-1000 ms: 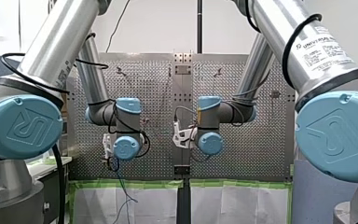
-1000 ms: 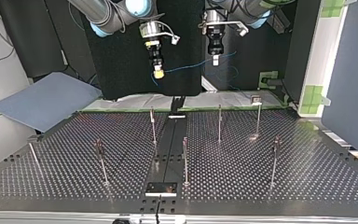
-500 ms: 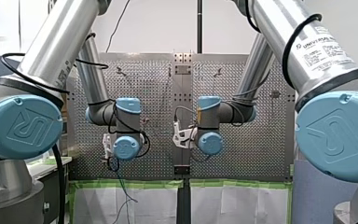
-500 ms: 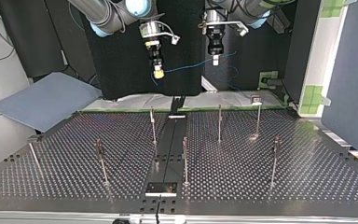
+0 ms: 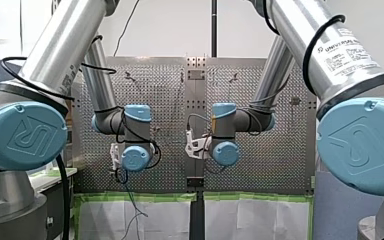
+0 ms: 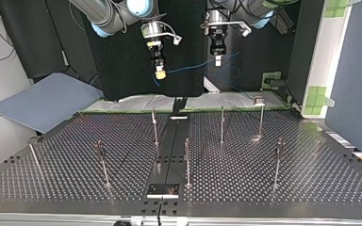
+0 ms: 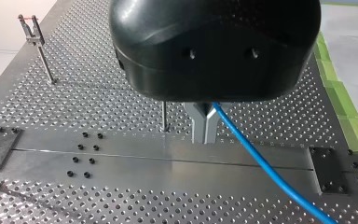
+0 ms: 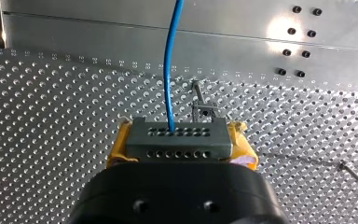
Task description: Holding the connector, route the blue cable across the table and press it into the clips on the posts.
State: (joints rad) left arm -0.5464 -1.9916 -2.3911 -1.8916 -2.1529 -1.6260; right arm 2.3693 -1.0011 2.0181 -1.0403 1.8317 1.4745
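**Perforated table (image 6: 283,188) with a blue cable (image 6: 193,66) held aloft between two grippers**

Nearest in the top view, across the lower part of the frame, thin metal posts (image 6: 187,162) stand upright and well apart on the table. Several carry a small clip (image 6: 259,100) at the tip. Past the table's far edge lies a pale sheet (image 6: 132,102) edged with green tape (image 6: 122,110). Above it, at the upper middle of the frame, both grippers hang clear of the table and the posts.

My right gripper (image 6: 160,74), left of centre, pinches the connector (image 8: 176,137) between its yellow pads (image 8: 115,148). In the right wrist view the cable leaves one hole of the grey connector and runs ahead of the gripper.

My left gripper (image 6: 218,60), right of centre, has its metal fingers (image 7: 198,125) pressed together on the cable. In the left wrist view the cable runs out from between them.

Between the two grippers the cable spans the gap, rising slightly toward the upper right. More of it hangs loose to the right of my left gripper.
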